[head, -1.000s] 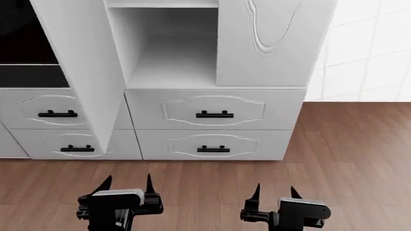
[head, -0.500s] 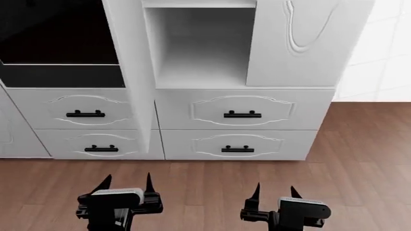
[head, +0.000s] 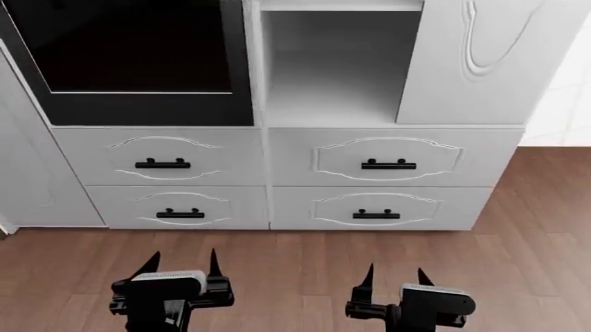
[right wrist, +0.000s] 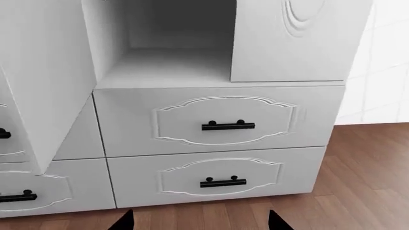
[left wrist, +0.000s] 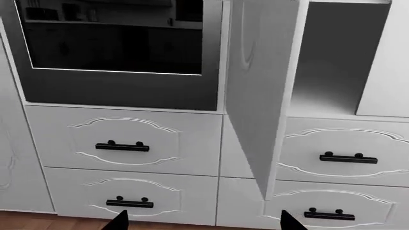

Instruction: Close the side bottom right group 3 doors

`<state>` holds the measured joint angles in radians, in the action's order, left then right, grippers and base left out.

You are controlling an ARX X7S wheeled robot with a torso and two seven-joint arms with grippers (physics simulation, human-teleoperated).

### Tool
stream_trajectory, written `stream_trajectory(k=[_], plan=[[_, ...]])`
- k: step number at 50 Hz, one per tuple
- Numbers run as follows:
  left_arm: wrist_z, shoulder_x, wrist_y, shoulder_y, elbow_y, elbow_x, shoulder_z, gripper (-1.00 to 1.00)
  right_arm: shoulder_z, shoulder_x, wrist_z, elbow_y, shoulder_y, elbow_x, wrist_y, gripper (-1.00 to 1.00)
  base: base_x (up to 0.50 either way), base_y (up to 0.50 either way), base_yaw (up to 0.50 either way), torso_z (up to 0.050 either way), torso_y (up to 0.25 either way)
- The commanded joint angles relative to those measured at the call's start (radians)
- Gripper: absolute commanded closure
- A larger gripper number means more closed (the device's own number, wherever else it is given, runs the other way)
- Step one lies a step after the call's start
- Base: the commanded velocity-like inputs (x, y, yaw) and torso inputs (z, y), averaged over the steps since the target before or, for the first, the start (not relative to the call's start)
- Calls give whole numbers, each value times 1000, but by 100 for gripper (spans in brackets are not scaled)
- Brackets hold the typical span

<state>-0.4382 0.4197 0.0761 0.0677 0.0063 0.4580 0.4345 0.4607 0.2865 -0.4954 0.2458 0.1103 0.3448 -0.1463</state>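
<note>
The cabinet opening (head: 337, 69) stands open above the drawers. Its left door (head: 257, 83) swings out toward me and shows edge-on in the head view; it shows as a broad white panel in the left wrist view (left wrist: 259, 96) and the right wrist view (right wrist: 45, 72). The right door (head: 480, 62), with a curvy panel outline, is closed; it shows in the right wrist view (right wrist: 297, 38) too. My left gripper (head: 183, 266) and right gripper (head: 395, 277) are both open and empty, low over the floor, well short of the doors.
A black glass oven door (head: 138, 48) sits left of the opening. Short white drawers with black bar handles (head: 388, 164) lie below it and the opening. Wooden floor (head: 295, 277) lies in front. A tiled wall (head: 568, 97) is at the right.
The whole cabinet has slid rightward in the head view, so the left door now shows edge-on. Both grippers hold the same pose, open.
</note>
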Motion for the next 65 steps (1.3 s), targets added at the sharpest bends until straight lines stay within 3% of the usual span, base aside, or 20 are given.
stream_trajectory(k=[1,65], plan=[[1,-1,4,-2,-3,0,2,-100,3,-2,2,13,2,0,-6,-100,-3,500,0,0,0],[-10,9,-6,3,20,1,14,-100,13,12,-13,-14,2,6,-5,-100,-3,500,0,0,0]])
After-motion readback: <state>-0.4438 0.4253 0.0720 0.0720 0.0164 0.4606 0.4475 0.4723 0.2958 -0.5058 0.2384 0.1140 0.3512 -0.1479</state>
